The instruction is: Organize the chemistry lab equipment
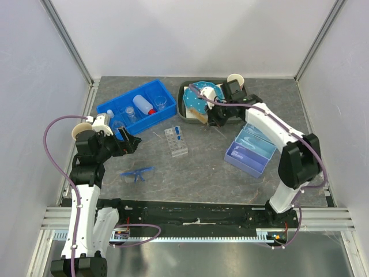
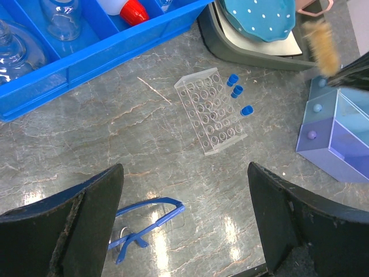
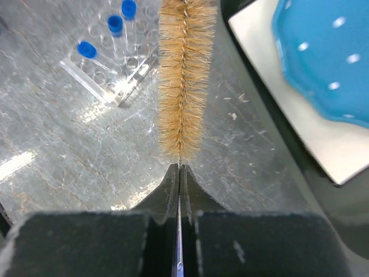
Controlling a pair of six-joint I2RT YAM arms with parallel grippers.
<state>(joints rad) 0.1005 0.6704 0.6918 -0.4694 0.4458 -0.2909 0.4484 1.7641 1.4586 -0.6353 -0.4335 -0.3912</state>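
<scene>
Two grippers: right gripper [image 3: 180,173] clenched on brush [image 3: 183,75] wire, seemingly beside tray [image 3: 288,135]; left gripper [image 2: 184,173] gaping above blue safety glasses [image 2: 147,222].

The bristle brush [image 3: 183,81] has its stem hidden inside the pinched right gripper [image 3: 179,170], and the blue dotted plate [image 3: 323,57] is cropped.

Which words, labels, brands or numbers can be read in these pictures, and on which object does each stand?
None can be read.
The white squeeze bottle, the test-tube rack, the purple box, the blue tray and the brush show no print.
Any marks on the glass beakers are too blurred to tell.
</scene>
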